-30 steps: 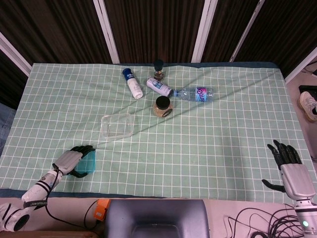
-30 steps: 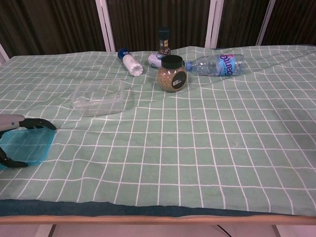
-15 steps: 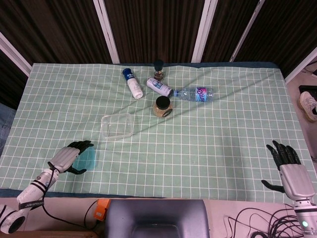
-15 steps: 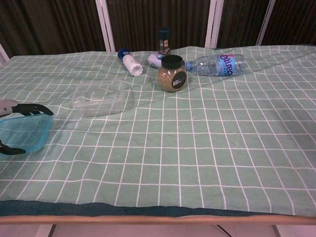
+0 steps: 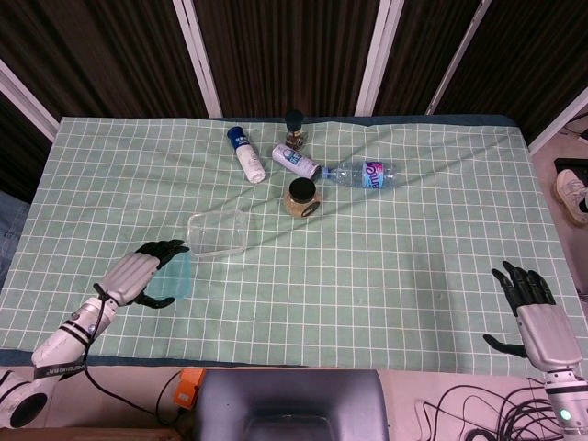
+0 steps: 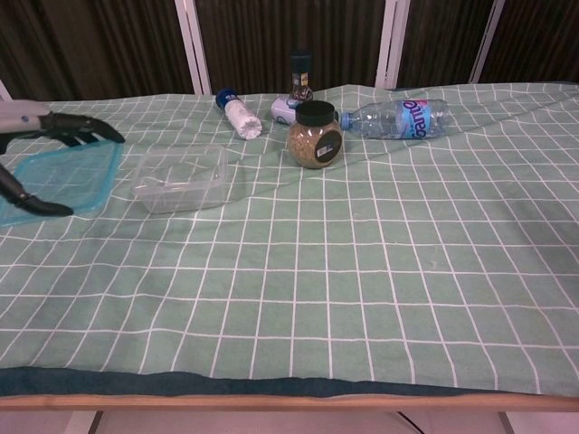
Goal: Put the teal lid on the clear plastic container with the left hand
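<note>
The left hand (image 5: 138, 275) pinches the teal lid (image 5: 173, 278) at lower left, beside the clear container (image 5: 218, 232), the lid's long axis running left to right. Only the head view shows the right hand (image 5: 533, 308), fingers spread, at lower right of the table (image 5: 413, 257); the chest view shows the lid (image 6: 61, 178) tilted.

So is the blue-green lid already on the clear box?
No, the left hand holds the teal lid up beside the clear plastic container, which is open on top.

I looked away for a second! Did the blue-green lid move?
Yes. The left hand holds the teal lid and has carried it up off the cloth and toward the clear plastic container, which stayed put. Now it is just beside it.
</note>
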`<state>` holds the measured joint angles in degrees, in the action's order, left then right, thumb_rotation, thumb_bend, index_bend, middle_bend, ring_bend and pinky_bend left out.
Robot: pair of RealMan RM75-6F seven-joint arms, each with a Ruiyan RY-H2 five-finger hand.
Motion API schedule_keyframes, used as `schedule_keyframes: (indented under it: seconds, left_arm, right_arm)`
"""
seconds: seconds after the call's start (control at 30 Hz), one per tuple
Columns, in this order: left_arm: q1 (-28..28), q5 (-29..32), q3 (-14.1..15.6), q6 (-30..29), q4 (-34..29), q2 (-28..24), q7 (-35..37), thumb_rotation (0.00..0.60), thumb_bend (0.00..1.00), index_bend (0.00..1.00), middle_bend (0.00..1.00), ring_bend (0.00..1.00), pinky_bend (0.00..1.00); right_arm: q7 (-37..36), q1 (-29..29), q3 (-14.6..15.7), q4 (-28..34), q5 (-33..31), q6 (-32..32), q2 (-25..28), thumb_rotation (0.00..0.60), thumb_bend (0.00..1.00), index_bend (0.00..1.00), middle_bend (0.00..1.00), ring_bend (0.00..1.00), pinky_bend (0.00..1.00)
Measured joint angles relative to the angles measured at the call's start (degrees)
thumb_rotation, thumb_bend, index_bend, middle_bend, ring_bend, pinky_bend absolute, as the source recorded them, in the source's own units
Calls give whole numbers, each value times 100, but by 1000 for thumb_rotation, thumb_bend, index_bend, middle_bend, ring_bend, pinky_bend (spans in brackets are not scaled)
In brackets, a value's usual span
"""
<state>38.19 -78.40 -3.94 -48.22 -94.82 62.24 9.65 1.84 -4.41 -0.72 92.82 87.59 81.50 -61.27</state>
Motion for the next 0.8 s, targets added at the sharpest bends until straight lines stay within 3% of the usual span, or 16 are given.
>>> schedule_keyframes:
  seconds: [0.2,0.4,0.53,0.8]
  left_arm:
    - [532,919,-373,540,-175,12,-462,600,266,308,573,900,892]
    - [1267,2240,-603,915,-31,333,-1295,600,267,308,580,899,892]
    - [1892,3132,-634,1201,337,649,-1843,600,276,312,588,898,889]
    - [2634,4251,-499,1516,1490,1319,-2338,600,278,315,581,896,883]
  right_arm:
    - [-141,-16,-1,-34,-39,-63,53,600,196,0,0,0,0]
    - [-350,-32,-29,-79,-118,-119,123,600,196,0,0,0,0]
    - [-515,-30,-56,-104,-157,-118,180,600,196,0,0,0,0]
    - [-585,-57,-103,-150,-283,-205,193,600,196,0,0,0,0]
